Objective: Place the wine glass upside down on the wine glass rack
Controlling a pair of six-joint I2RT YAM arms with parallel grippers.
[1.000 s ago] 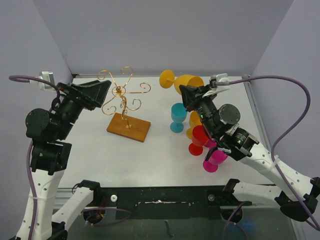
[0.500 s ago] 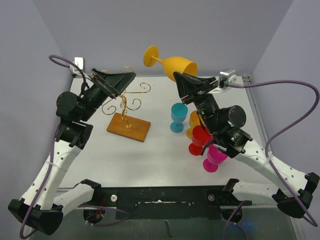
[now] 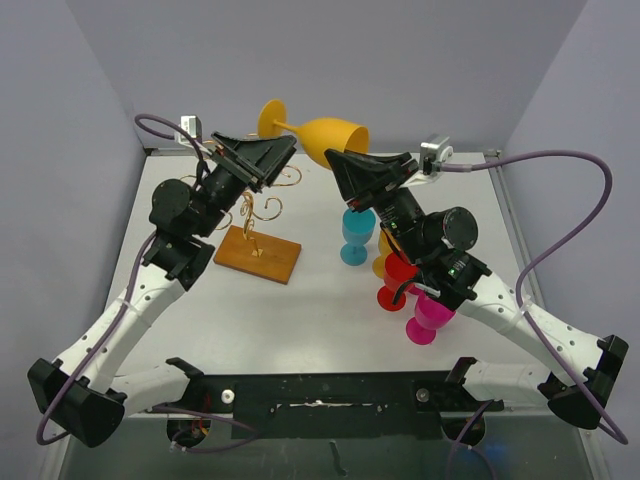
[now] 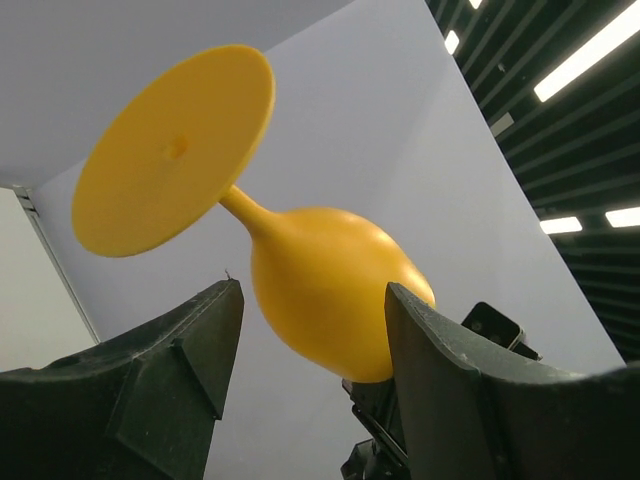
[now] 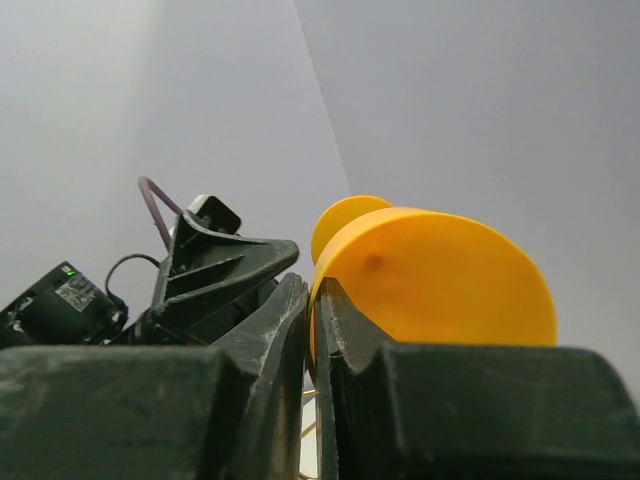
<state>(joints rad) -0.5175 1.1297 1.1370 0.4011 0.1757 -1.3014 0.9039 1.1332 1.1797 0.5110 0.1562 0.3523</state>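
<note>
Yellow plastic wine glass hangs on its side above the worktop's far edge, foot pointing left, its rim clenched in the right pincer. The left pincer, jaws apart, flanks the bowl without gripping. A gold wire wine glass rack stands below it, well apart from the teal goblet, red goblet and magenta goblet crowded under the right arm.

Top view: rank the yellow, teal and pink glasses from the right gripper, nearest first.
1. yellow glass: pinched by its rim in the right gripper, raised at the back.
2. teal glass: upright, just nearer the bases than the gripper.
3. pink glass: farthest, front right.
</note>
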